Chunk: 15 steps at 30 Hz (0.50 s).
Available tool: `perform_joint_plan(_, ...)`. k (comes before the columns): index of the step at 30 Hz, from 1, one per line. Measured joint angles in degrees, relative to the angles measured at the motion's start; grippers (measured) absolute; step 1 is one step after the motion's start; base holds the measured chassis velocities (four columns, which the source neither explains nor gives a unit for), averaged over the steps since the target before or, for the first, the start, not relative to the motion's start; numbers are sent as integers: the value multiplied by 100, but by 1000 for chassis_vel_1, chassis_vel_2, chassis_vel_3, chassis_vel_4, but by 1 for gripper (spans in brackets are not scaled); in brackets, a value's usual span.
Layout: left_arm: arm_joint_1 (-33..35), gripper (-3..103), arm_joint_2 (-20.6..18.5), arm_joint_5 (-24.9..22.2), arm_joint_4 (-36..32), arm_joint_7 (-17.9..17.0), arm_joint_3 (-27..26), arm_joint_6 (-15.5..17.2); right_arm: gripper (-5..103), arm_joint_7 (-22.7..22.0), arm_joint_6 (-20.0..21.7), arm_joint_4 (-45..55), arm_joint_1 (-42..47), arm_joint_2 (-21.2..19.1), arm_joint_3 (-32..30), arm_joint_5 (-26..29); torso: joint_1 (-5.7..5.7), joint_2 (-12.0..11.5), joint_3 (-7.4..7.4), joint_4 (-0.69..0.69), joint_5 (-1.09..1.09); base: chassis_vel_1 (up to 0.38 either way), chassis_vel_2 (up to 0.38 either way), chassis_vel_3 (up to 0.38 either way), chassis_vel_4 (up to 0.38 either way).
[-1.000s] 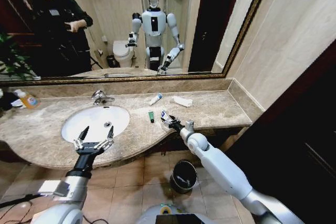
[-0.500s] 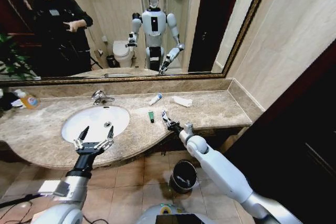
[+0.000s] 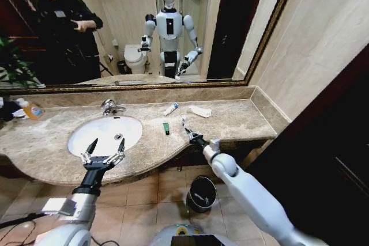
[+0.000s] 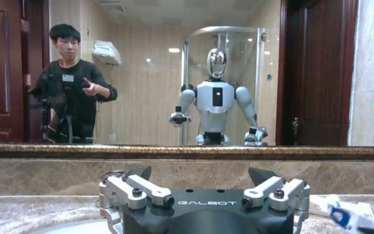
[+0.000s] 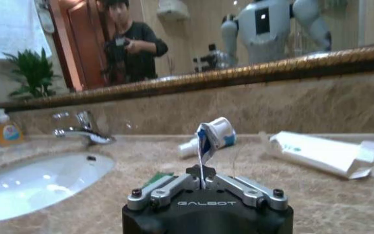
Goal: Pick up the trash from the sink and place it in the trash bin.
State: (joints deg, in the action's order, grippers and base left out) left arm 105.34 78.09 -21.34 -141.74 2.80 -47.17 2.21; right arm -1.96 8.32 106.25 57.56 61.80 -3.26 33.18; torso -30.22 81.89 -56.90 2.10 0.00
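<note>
My right gripper (image 3: 188, 128) is shut on a small white tube with blue marks (image 5: 212, 136), held upright just above the counter to the right of the sink (image 3: 86, 145). More trash lies on the marble: a dark green tube (image 3: 166, 128), another white tube (image 3: 171, 108) and a flat white packet (image 3: 200, 111). The packet (image 5: 323, 153) lies beyond the held tube. My left gripper (image 3: 102, 152) hangs open over the sink's front rim with nothing between its fingers (image 4: 138, 187). The black trash bin (image 3: 202, 193) stands on the floor under the counter's edge.
A chrome tap (image 3: 109, 106) stands behind the basin. An orange bottle with a pale label (image 3: 30, 109) is at the counter's far left. A mirror backs the counter, and a wall closes it off on the right.
My right gripper has risen a little and shifted right with the white tube pinched in it. The left arm has stayed put.
</note>
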Motion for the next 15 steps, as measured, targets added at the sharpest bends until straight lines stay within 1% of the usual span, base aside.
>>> perform_joint_plan(3,0,100,0,0,0,0,0,0,0,-29,-117,583,522,-144,-237,-3,0,0,0,1,1,0,0,0,0)
perform_joint_plan(4,0,100,0,0,0,0,0,0,0,-29,-117,583,522,-144,-237,-3,0,0,0,1,1,0,0,0,0)
perform_joint_plan(6,0,100,0,0,0,1,1,0,0,-63,-182,903,936,-191,-422,-4,0,0,0,1,1,0,0,0,0)
perform_joint_plan(8,0,100,0,0,0,0,0,0,0,-65,-320,1194,1581,-194,-695,-30,0,0,0,0,1,0,0,0,0)
perform_joint_plan(9,0,100,0,0,0,0,0,0,0,-65,-320,1194,1581,-194,-695,-30,0,0,0,0,1,0,0,0,0)
perform_joint_plan(11,0,100,0,0,0,0,0,0,0,-55,-537,1252,2121,-149,-923,-73,1,0,1,0,1,0,0,0,0)
perform_joint_plan(12,0,100,0,0,0,0,0,0,0,-30,-622,1251,2245,-139,-973,-98,1,0,0,0,1,0,0,0,0)
perform_joint_plan(13,0,100,0,0,0,0,0,0,0,-30,-622,1251,2245,-139,-973,-98,1,0,0,0,1,0,0,0,0)
perform_joint_plan(15,0,100,0,0,0,0,0,0,0,172,-977,1146,2724,-91,-1200,-271,1,0,1,0,0,0,0,0,0)
